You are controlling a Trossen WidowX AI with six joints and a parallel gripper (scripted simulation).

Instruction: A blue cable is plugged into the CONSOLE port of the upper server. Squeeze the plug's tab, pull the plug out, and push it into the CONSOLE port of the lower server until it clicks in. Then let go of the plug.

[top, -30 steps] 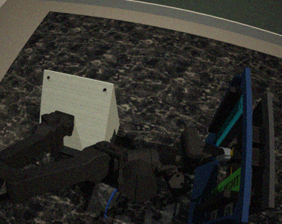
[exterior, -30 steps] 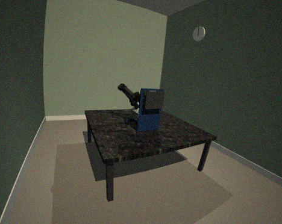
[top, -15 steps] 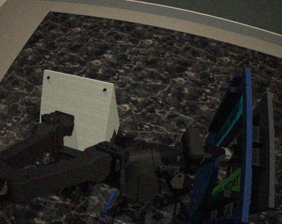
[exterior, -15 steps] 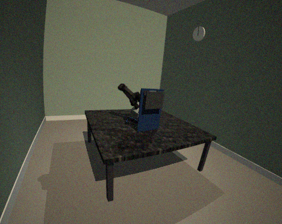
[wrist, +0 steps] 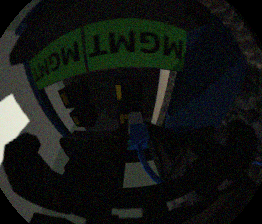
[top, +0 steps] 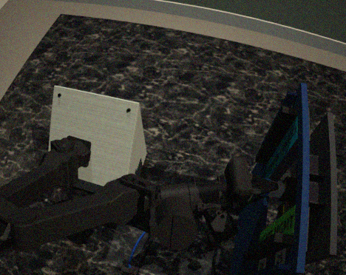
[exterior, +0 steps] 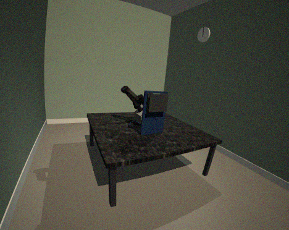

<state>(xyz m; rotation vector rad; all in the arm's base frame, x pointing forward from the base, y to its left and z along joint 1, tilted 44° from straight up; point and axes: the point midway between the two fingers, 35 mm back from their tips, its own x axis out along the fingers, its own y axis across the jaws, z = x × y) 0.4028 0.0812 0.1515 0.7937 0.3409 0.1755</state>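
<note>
- Jaws (top: 271, 187) nearly closed, a small gap kept by the blue plug (wrist: 138, 137) pinched between them; the grip lies at the near-left face of the blue rack frame (top: 304, 177) (exterior: 152, 126).
- Plug position: in the wrist view, just beside the port area beneath the green MGMT label (wrist: 132, 44) (top: 279, 223). Whether its nose is in a port or just in front of one cannot be told, the fingers and deep shade covering the contact.
- Blue cable (wrist: 147, 170) (top: 136, 247): leaves the rear of the plug in a curve; in the top view a length of it shows left of the rack, beneath the arm (top: 89, 201).
- Handling, as judged: plug light, of stiff plastic, small and smooth enough to twist or slip if taken off centre; its tab springy and the most fragile part. Cable soft and flexible, liable to tug the plug askew.
- Point of hold: the sides of the plug body, close behind the nose and with the tab included, the cable left free.
- Step in hand, as judged: carrying or aligning the plug between the two servers, with release still to be made.
- Next move, as judged: square the nose to the lower CONSOLE port, then push straight along its axis until the click. A tilted approach could catch the port's rim; a neighbouring port could be entered by mistake.
</note>
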